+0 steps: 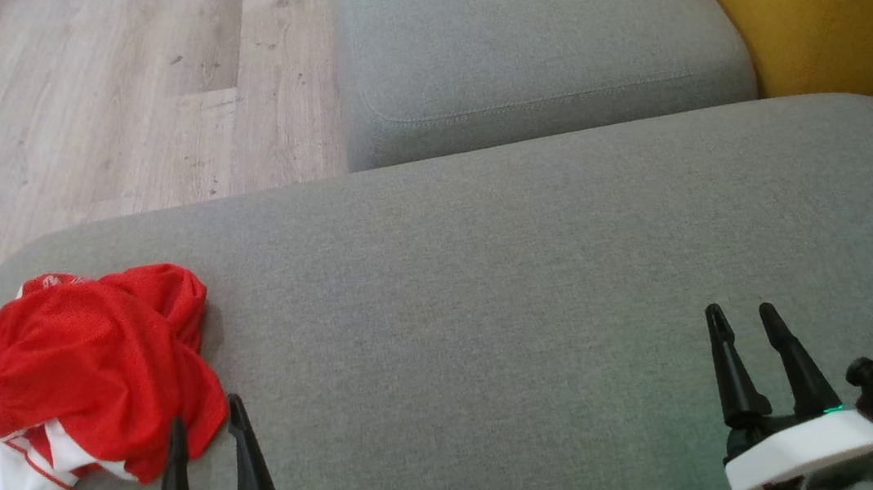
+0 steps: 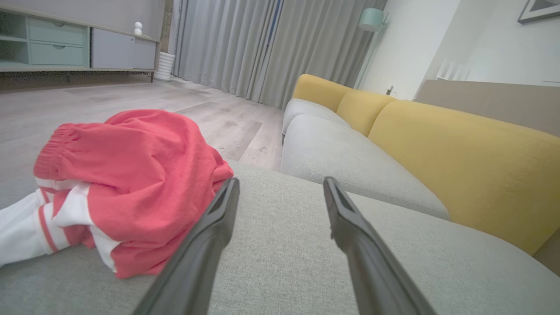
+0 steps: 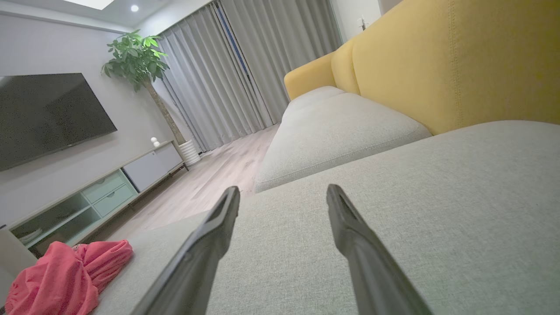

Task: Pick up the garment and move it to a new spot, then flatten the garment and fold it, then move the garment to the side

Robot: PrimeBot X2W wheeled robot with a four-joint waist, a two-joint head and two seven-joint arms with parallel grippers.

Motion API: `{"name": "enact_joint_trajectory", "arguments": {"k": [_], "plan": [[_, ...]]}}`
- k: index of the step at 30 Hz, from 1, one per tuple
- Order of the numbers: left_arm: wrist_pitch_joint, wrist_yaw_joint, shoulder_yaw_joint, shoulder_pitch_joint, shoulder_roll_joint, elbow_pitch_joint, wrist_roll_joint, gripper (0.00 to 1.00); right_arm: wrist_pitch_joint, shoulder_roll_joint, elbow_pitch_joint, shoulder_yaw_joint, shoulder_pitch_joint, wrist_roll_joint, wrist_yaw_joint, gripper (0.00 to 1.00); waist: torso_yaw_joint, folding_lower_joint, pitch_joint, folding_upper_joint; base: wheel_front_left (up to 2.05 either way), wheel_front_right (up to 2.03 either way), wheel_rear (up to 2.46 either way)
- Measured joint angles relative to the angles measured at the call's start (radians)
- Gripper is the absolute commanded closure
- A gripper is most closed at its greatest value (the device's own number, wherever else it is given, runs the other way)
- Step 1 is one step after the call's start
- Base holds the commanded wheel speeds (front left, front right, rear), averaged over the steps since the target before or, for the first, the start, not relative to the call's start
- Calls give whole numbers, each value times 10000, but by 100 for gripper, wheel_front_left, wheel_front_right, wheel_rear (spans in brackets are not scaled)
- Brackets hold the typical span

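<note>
- Step in hand: the first one, the pick-up. The garment (image 1: pixel 93 366) lies unlifted in a crumpled heap at the left end of the near seat cushion (image 1: pixel 489 272), close to its rounded corner.
- Left gripper (image 1: pixel 205 411): jaws spread wide with nothing between them. It sits low at the heap's near edge. One finger overlaps the red cloth in the head view, but whether it touches cannot be told.
- Right gripper (image 1: pixel 740 309): jaws likewise apart and empty, above bare cushion, well apart from the garment.
- Next move, as a judgement: the left gripper needs to shift leftward into the heap, pinch a raised fold, then carry it toward the open middle of the cushion.
- Garment: red mesh-like knit, soft and limp, with white panels edged in red stripes. The left wrist view shows a gathered elastic waistband (image 2: pixel 57 144).
- Surroundings: grey woven upholstery with a stitched seam on the second cushion (image 1: pixel 528 37), a mustard-yellow backrest (image 1: pixel 828 3), and a pale wood-plank floor (image 1: pixel 99 94).
</note>
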Motion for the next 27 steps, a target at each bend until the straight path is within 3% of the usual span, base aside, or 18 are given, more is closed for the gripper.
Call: {"name": "enact_joint_trajectory", "arguments": {"k": [27], "plan": [[-784, 345, -537, 223, 44, -71, 2945, 0, -748, -2, 637, 165, 206, -3110, 0, 0, 80, -2, -320, 0, 0, 0, 0]]}}
